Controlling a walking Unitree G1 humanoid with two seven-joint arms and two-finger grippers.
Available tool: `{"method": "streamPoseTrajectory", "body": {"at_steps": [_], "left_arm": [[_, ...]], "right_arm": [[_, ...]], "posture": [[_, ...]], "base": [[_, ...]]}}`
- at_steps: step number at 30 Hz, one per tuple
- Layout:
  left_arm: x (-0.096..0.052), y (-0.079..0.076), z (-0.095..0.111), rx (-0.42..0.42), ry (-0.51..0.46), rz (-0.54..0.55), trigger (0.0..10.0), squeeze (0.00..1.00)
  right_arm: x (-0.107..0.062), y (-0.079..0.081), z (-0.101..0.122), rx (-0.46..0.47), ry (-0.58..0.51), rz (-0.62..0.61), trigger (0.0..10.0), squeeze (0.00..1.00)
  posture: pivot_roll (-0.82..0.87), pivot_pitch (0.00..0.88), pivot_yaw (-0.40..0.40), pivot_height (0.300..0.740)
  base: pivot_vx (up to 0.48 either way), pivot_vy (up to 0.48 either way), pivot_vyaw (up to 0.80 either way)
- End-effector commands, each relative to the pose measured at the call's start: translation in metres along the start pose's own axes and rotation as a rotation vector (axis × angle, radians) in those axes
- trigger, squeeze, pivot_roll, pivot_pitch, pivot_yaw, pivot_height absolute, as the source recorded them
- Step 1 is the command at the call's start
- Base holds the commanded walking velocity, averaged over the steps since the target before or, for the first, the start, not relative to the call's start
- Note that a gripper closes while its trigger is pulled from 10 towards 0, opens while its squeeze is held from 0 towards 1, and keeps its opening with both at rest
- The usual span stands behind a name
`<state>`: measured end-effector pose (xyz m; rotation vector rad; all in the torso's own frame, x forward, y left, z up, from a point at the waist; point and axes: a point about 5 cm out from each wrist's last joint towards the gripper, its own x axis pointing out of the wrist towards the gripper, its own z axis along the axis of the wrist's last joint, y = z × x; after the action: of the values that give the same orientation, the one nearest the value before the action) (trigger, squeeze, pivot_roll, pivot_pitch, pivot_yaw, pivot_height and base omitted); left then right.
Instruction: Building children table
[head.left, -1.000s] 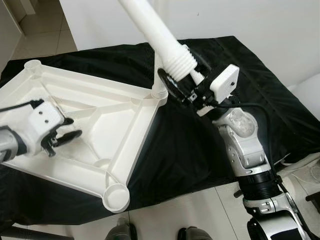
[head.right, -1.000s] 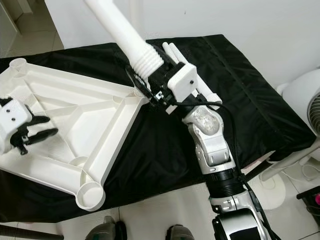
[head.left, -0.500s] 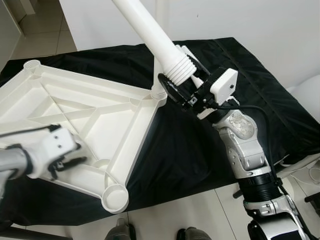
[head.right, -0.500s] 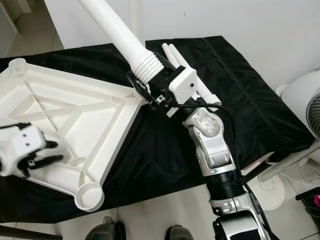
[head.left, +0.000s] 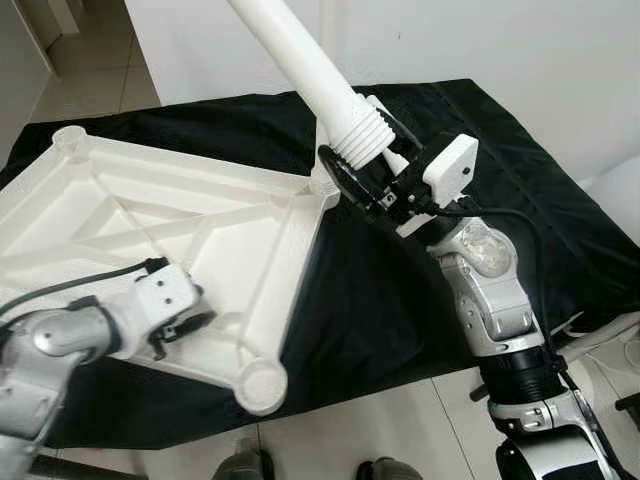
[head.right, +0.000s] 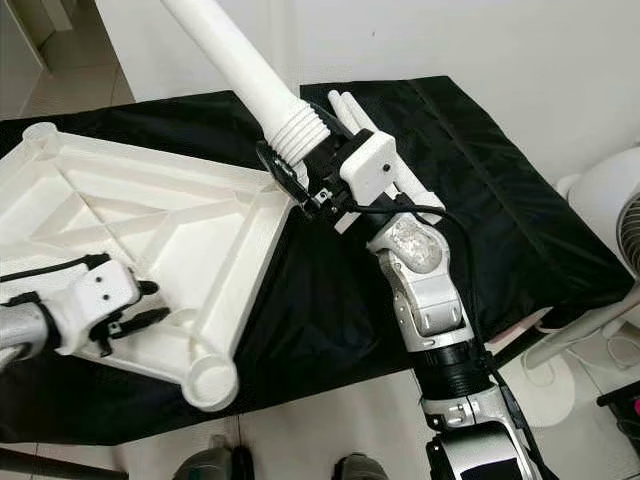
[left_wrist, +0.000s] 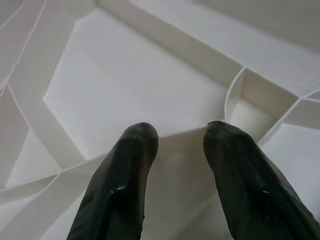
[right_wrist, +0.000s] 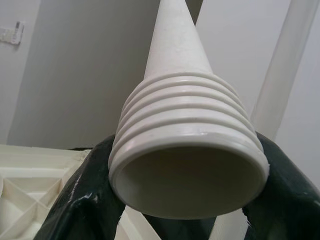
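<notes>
The white ribbed tabletop (head.left: 120, 215) lies upside down on the black cloth, with round leg sockets at its corners, one of them (head.left: 262, 385) near the front edge. My left gripper (head.left: 192, 322) rests on its near side, open, and a rib runs across in front of its fingers (left_wrist: 120, 190). My right gripper (head.left: 345, 172) is shut on the threaded end (right_wrist: 187, 150) of a white table leg (head.left: 295, 55). The leg slants up and to the left, its thread high above the table, beside a corner that already has a leg in it.
Two more white legs (head.right: 372, 128) lie on the black cloth (head.left: 480, 130) behind my right wrist. A white fan (head.right: 610, 200) stands to the right of the table. A white wall runs behind, and my feet (head.left: 240, 465) stand on tiled floor below the front edge.
My left gripper has travelled rightward along the tabletop's near side, and the near corner socket has swung right with it. The right gripper keeps the leg almost where it was.
</notes>
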<state>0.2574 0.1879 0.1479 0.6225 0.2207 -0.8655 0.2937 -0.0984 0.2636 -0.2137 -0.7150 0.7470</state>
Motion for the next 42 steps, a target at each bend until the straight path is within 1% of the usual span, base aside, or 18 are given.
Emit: {"method": "streamPoseTrajectory", "body": {"at_steps": [1,4,6,11,12,14,19,21,22,23,25,26,28,34,39,40,41,42], "left_arm": [[0.013,-0.011,-0.012,-0.043,0.035,0.012,10.0,0.00],[0.030,-0.014,-0.010,-0.125,-0.012,0.069,10.0,0.00],[0.041,-0.009,-0.002,-0.183,-0.061,0.157,10.0,0.00],[0.051,0.008,0.013,-0.291,-0.168,0.283,10.0,0.00],[0.051,0.008,0.013,-0.291,-0.168,0.283,10.0,0.00],[0.041,0.020,0.026,-0.331,-0.272,0.256,10.0,0.00],[0.033,0.030,0.035,-0.373,-0.349,0.234,10.0,0.00],[0.027,0.039,0.040,-0.398,-0.392,0.244,10.0,0.00],[0.023,0.050,0.043,-0.445,-0.418,0.274,10.0,0.00],[0.023,0.050,0.043,-0.445,-0.418,0.274,10.0,0.00],[0.017,0.071,0.048,-0.549,-0.470,0.337,10.0,0.00],[0.017,0.071,0.048,-0.549,-0.470,0.337,10.0,0.00],[0.015,0.080,0.054,-0.622,-0.505,0.361,10.0,0.00],[0.018,0.084,0.068,-0.698,-0.562,0.319,10.0,0.00],[0.018,0.088,0.077,-0.825,-0.661,0.228,10.0,0.00],[0.018,0.091,0.081,-0.873,-0.697,0.204,10.0,0.76],[0.019,0.092,0.083,-0.903,-0.720,0.188,10.0,0.76],[0.019,0.094,0.084,-0.950,-0.741,0.174,10.0,1.00]], "right_arm": [[0.001,0.000,0.007,0.001,-0.031,-0.007,10.0,0.00],[0.001,-0.002,0.007,-0.002,-0.029,-0.017,10.0,0.00],[-0.001,-0.002,0.007,-0.002,-0.027,-0.024,10.0,0.00],[-0.003,-0.001,0.006,0.007,-0.023,-0.036,10.0,0.00],[-0.003,-0.001,0.006,0.007,-0.023,-0.036,10.0,0.00],[-0.005,0.001,0.006,0.033,-0.029,-0.055,10.0,0.00],[-0.008,0.004,0.006,0.054,-0.039,-0.073,10.0,0.00],[-0.010,0.003,0.007,0.063,-0.062,-0.126,10.0,0.00],[-0.013,0.004,0.007,0.046,-0.074,-0.169,10.0,0.00],[-0.013,0.004,0.007,0.046,-0.074,-0.169,10.0,0.00],[-0.020,0.009,0.001,0.109,-0.073,-0.278,10.0,0.00],[-0.020,0.009,0.001,0.109,-0.073,-0.278,10.0,0.00],[-0.025,0.017,-0.008,0.176,-0.052,-0.321,10.0,0.00],[-0.027,0.024,-0.020,0.242,-0.023,-0.324,10.0,0.00],[-0.027,0.030,-0.029,0.278,0.011,-0.283,10.0,0.00],[-0.027,0.033,-0.032,0.282,0.027,-0.266,10.0,0.00],[-0.027,0.035,-0.034,0.284,0.037,-0.256,10.0,0.00],[-0.027,0.036,-0.036,0.277,0.044,-0.248,10.0,0.00]], "posture": [[-0.04,0.102,0.047,0.740],[-0.05,0.107,0.053,0.740],[-0.05,0.108,0.055,0.740],[-0.06,0.109,0.058,0.740],[-0.06,0.109,0.058,0.740],[-0.05,0.111,0.061,0.740],[-0.05,0.112,0.062,0.740],[-0.05,0.113,0.062,0.740],[-0.05,0.110,0.062,0.740],[-0.05,0.110,0.062,0.740],[-0.05,0.109,0.065,0.740],[-0.05,0.109,0.065,0.740],[-0.05,0.106,0.069,0.740],[-0.06,0.098,0.075,0.740],[-0.06,0.086,0.062,0.740],[-0.05,0.084,0.055,0.740],[-0.05,0.084,0.055,0.740],[-0.05,0.079,0.046,0.740]], "base": [[0.000,0.000,0.00],[0.000,0.000,0.00],[0.000,0.000,0.00],[0.000,0.000,0.00],[0.000,0.000,0.00],[0.000,0.000,0.00],[0.000,0.000,0.00],[0.000,0.000,0.00],[0.000,0.000,0.00],[0.000,0.000,0.00],[0.000,0.000,0.00],[0.000,0.000,0.00],[0.000,0.000,0.00],[0.000,0.000,0.00],[0.000,0.000,0.00],[0.000,0.000,0.00],[0.000,0.000,0.00],[0.000,0.000,0.00]]}}
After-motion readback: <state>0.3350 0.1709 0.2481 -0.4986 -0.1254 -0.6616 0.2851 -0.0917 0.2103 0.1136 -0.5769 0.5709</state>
